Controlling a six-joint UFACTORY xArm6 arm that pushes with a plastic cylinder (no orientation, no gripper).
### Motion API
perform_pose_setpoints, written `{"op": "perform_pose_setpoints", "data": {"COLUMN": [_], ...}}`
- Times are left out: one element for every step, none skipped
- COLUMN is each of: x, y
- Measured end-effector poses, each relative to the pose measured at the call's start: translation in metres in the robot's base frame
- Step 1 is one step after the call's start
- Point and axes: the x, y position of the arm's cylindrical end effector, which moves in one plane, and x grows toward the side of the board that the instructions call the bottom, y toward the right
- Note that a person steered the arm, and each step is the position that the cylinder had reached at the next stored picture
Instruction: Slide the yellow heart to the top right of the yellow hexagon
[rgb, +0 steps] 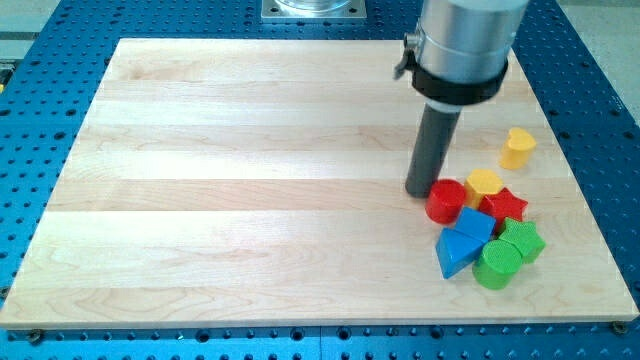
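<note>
My tip (418, 190), a bare rod without fingers to spread or pinch, touches the red cylinder (446, 201) from its left. The yellow hexagon (484, 183) sits just right; the yellow heart (518, 147) lies apart at upper right on the counter (220, 190).

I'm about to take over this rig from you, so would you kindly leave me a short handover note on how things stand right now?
My tip rests on the board just left of the red cylinder, touching no yellow block.
The yellow hexagon sits in the cluster, right of the red cylinder.
The yellow heart stands alone, above and right of the hexagon.
Done: heart looks already placed.
Left: confirm, then back the tip off.
</note>
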Motion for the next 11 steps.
{"op": "perform_pose_setpoints", "data": {"x": [-0.002, -0.065, -0.096, -0.098, -0.129, -0.100, -0.053, -0.048, -0.050, -0.058, -0.054], "y": [-0.005, -0.001, 0.064, 0.124, 0.154, 0.167, 0.120, 0.106, 0.100, 0.097, 0.095]}}
